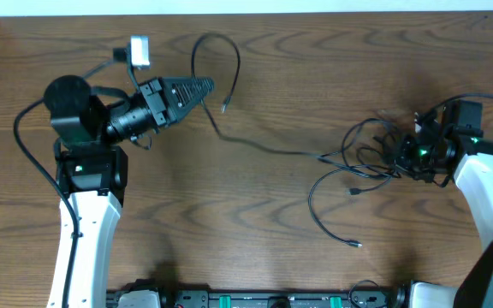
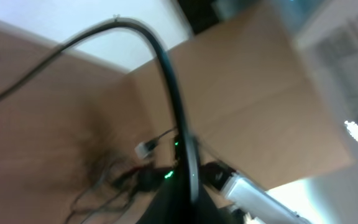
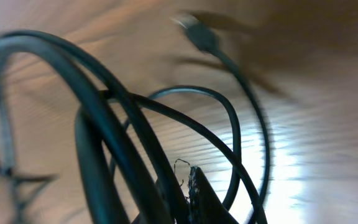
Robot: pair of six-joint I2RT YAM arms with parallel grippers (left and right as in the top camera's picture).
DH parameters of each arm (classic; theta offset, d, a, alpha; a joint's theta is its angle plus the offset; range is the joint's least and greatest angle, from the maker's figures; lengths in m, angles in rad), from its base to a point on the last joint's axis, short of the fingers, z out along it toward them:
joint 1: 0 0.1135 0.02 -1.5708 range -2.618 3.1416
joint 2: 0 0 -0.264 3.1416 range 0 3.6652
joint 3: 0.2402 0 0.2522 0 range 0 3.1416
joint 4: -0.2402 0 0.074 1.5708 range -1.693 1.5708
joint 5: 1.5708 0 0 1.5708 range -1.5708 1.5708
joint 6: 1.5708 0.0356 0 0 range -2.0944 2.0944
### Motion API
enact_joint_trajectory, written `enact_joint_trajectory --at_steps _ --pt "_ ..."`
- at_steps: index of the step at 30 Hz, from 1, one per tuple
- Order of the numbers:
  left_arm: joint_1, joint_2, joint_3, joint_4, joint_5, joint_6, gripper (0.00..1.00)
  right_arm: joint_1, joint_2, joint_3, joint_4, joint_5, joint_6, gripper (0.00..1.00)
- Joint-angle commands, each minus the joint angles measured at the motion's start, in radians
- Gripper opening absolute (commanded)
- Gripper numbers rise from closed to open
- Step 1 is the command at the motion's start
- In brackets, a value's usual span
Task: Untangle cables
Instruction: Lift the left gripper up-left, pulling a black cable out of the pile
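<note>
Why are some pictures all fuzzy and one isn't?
Overhead view: sharp, evenly lit tangle. Left wrist view: the close black cable and everything behind it are soft. Right wrist view: smeared cables, with bright glare on the table.

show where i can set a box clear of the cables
Bare wood below the stretched black cable, between the left arm and the loose plug ends; top centre, right of the cable loop. Crowded around the tangle at the right gripper.

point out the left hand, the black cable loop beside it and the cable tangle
left hand (image 1: 208,85): overhead view, midway between its fingertips
black cable loop (image 1: 237,62): overhead view, right side of the arc
cable tangle (image 1: 375,159): overhead view, crossed strands in its middle
</note>
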Motion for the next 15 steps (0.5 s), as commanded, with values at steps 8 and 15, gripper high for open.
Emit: enact_joint_trajectory --at_steps 8,15 --pt "0.047 -0.017 0.002 -0.512 -0.332 0.411 0.08 -0.063 -0.346 0.196 -0.052 0.262 -0.078 0.04" --pt "0.106 -0.012 0.002 -0.745 -0.855 0.454 0.08 -0.149 -0.518 0.216 -0.106 0.568 0.107 0.07"
